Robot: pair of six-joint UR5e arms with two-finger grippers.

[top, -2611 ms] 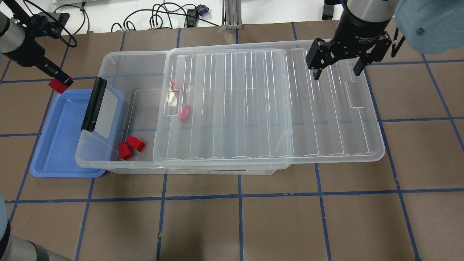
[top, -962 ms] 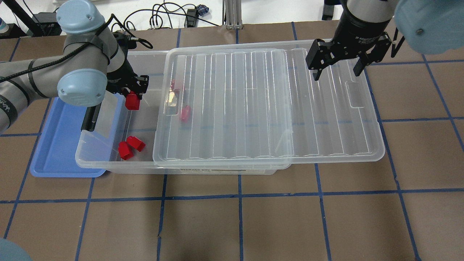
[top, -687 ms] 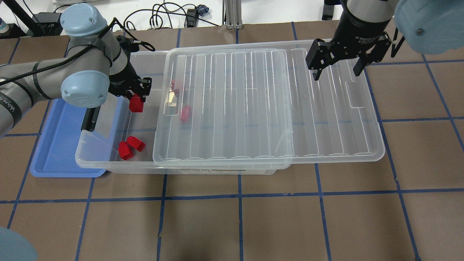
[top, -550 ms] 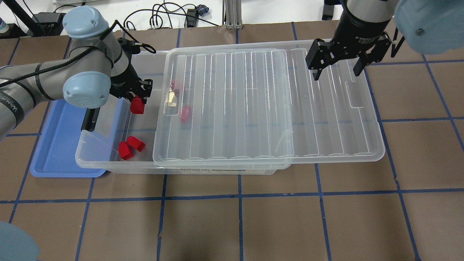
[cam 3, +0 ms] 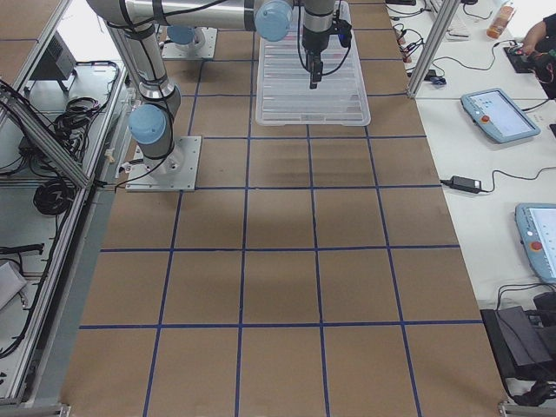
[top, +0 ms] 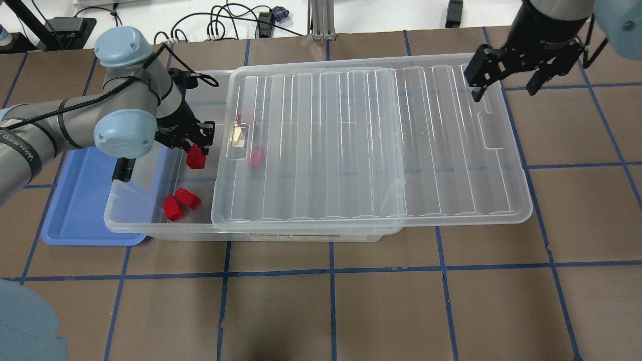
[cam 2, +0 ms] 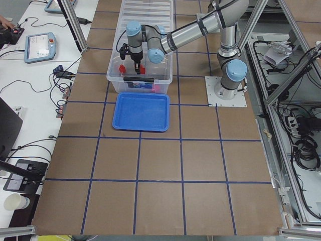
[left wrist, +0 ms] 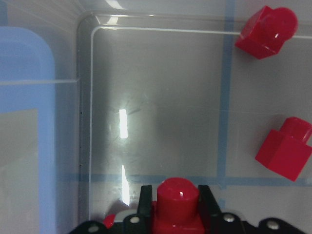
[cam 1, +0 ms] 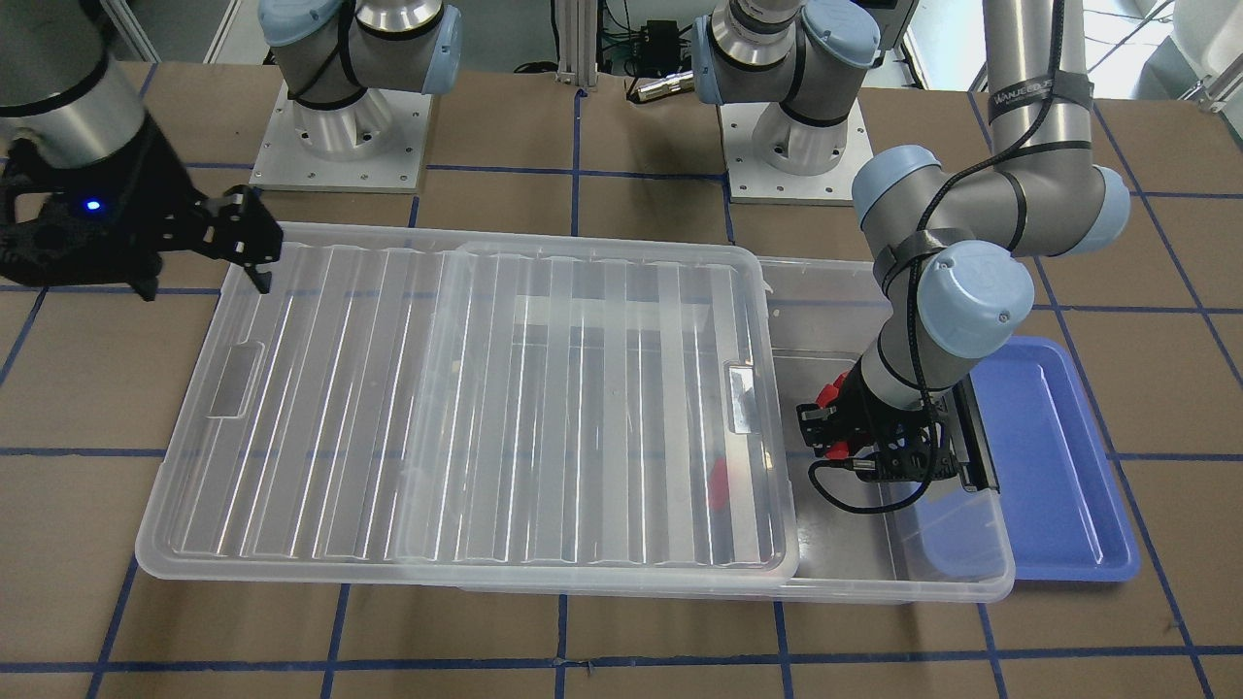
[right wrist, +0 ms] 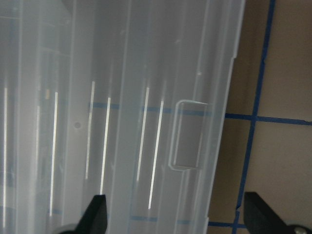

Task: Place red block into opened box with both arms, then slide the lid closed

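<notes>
My left gripper [top: 195, 149] is shut on the red block [top: 195, 159] and holds it low over the uncovered left end of the box [top: 150, 228]. The left wrist view shows that red block [left wrist: 178, 199] between the black fingers, stub forward, above the box floor. The ribbed clear lid [top: 371, 150] lies shifted right, covering most of the box and overhanging its right end. My right gripper [top: 504, 87] hangs open above the lid's far right corner, beside the notch [right wrist: 187, 136]. In the front view the left gripper [cam 1: 830, 427] is inside the box's open end.
Two loose red blocks [top: 181, 203] lie in the box's near left corner, and one more [top: 256, 156] sits under the lid's left edge. A blue tray [top: 80, 200] lies against the box's left side, partly beneath it. Cables run along the table's back edge.
My left arm carried the red block from above the blue tray over the box's black bar and down into the open end. My right gripper shifted right, toward the lid's right edge.
</notes>
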